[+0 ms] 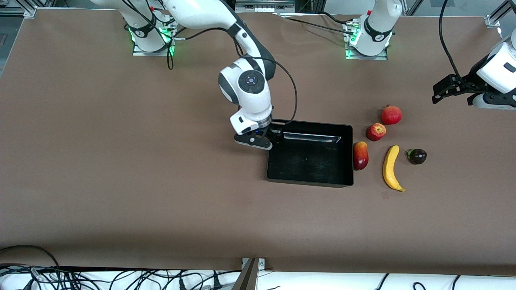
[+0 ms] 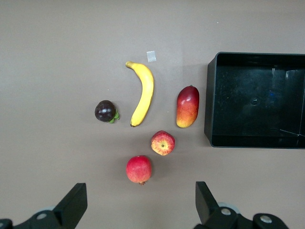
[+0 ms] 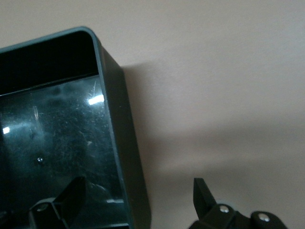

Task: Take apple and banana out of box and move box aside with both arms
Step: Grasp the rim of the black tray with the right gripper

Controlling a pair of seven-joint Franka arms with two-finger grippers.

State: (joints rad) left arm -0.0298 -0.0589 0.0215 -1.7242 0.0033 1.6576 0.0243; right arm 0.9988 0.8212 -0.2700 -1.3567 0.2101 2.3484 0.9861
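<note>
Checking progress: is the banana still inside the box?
No. The banana lies on the table beside the empty box.

Front view: right gripper (image 1: 271, 136) fingertips masked by wrist housing at box (image 1: 310, 177) corner; contact w/ wall not determinable. Left gripper (image 1: 451, 90) at frame's right edge; arm body cut off by edge, fingertips too dark to separate. Both arms' upper links cropped at top.

Left wrist view: box (image 2: 209, 95) cropped at right edge. Gripper (image 2: 140, 202) fingers cropped at bottom.

Right wrist view: box (image 3: 116, 143) cut off at left and bottom edges. Gripper (image 3: 138, 198) fingers cropped at bottom, one each side of wall; soft focus.
</note>
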